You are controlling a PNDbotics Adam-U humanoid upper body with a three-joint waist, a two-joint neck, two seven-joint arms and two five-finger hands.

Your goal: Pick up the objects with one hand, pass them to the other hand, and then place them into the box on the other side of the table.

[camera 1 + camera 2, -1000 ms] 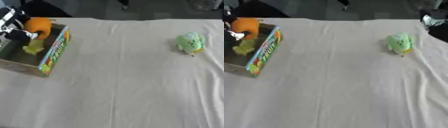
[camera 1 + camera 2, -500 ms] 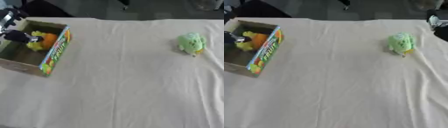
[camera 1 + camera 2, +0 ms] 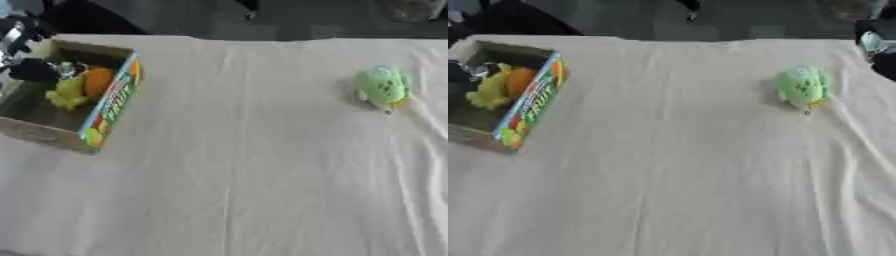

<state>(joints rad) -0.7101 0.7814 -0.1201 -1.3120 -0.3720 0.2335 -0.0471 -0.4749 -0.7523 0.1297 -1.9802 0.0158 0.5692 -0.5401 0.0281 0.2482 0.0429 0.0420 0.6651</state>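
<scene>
Box (image 3: 105,107) at 9 o'clock on the cloth-covered table (image 3: 245,165), holding an orange object (image 3: 96,81) and a yellow-green one (image 3: 66,94) side by side. Left hand (image 3: 33,70) over the box's far-left edge; whether its fingers are open or curled, cannot tell. Green plush toy (image 3: 381,86) lies at 2 o'clock, well apart. Right hand (image 3: 878,42) at the 2 o'clock edge, finger state unclear

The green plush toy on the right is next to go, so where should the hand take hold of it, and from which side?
Probably around the wide rounded body of the green plush toy, coming in level from the right, where the right hand shows at the edge. It lies alone on the bare cloth, so nothing blocks its sides; its small yellowish end offers less to hold.
</scene>
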